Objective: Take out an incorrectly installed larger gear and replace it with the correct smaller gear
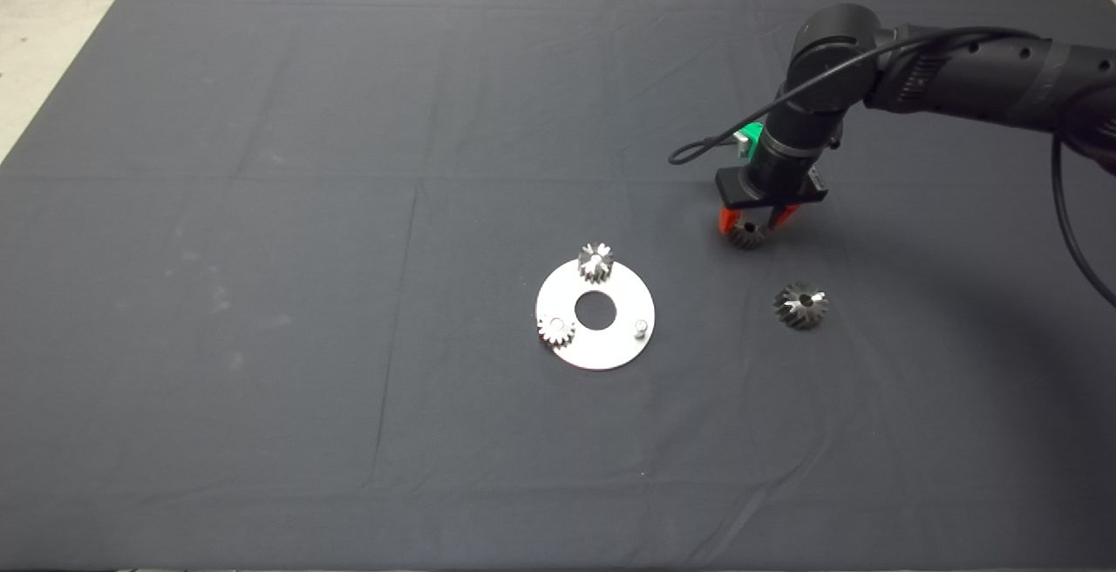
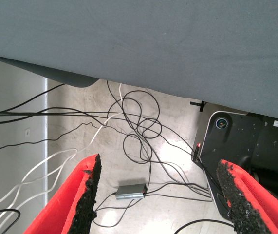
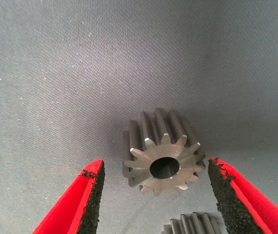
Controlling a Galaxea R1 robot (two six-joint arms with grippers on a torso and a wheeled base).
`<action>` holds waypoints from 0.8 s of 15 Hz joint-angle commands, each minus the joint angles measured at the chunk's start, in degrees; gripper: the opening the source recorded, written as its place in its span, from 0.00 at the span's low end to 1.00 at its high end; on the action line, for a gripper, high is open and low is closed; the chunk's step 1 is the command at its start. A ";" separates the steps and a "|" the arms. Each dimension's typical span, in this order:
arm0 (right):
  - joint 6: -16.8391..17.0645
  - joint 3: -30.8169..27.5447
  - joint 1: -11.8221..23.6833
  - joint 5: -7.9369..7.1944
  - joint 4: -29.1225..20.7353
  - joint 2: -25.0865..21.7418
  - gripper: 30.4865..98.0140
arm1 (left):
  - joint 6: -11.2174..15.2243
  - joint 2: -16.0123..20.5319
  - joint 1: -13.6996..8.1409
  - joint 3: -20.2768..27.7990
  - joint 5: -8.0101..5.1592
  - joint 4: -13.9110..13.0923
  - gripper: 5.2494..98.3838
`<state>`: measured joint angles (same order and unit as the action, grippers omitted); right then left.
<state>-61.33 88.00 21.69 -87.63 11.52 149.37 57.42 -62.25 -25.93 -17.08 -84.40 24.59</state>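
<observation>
In the head view my right gripper (image 1: 748,228) is low over the mat, right of the round steel plate (image 1: 610,347). A smaller gear (image 1: 747,236) rests on the mat between its fingers. The right wrist view shows that gear (image 3: 163,156) between the two black pads with a gap on each side, so the right gripper (image 3: 156,165) is open and straddles it. The larger gear (image 1: 801,305) lies on the mat nearer the front, and its teeth (image 3: 192,225) peek in at the wrist picture's edge. Two small gears (image 1: 595,262) (image 1: 555,329) stand on the plate, and one peg (image 1: 641,326) is bare.
The left arm is out of the head view; its gripper (image 2: 159,163) hangs open beyond the mat's edge, over a floor with cables (image 2: 139,126) and a black device base (image 2: 246,141). The right arm's cable (image 1: 724,140) loops beside the wrist.
</observation>
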 commanded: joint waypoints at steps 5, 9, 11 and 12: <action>0.51 2.72 0.29 -5.10 -0.50 0.31 0.38 | 0.15 -0.60 0.17 0.92 -0.51 -0.77 0.59; 0.42 3.03 0.11 -5.01 0.61 0.62 0.38 | 0.15 -0.64 0.20 0.92 -0.51 -0.77 0.59; 0.42 2.94 -0.06 -5.01 0.61 0.62 0.33 | 0.15 -0.64 0.17 0.92 -0.51 -0.77 0.59; 0.42 2.95 -0.14 -5.08 0.61 0.62 0.32 | 0.15 -0.56 0.24 0.92 -0.51 -0.77 0.59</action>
<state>-61.07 90.67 20.78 -87.43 11.85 149.75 57.44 -63.04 -25.93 -16.99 -84.40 24.58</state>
